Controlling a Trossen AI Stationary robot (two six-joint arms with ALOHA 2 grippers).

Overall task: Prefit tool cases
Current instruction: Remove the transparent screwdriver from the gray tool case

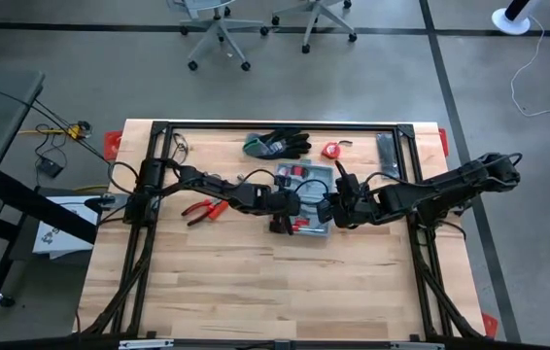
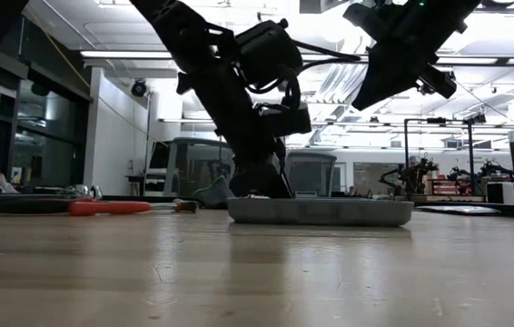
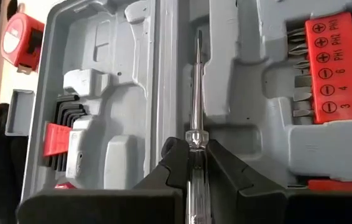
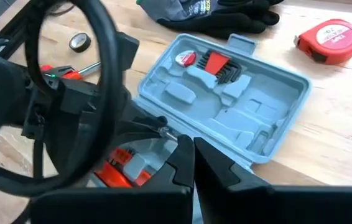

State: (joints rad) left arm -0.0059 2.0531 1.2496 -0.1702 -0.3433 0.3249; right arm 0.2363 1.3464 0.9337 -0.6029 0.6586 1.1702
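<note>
Centrally on the desk (image 1: pixel 217 282) lies the open tool case (image 3: pixel 120 93); left gripper (image 3: pixel 196 163) jaws pinch a screwdriver (image 3: pixel 197 118) above its hinge. Next, likely seating it in its recess. Right gripper (image 4: pixel 193 163) hovers shut.

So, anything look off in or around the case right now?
Nothing stands out. The case lies open and flat, bits and hex keys seated. The left pincer holds a screwdriver over the case.
</note>
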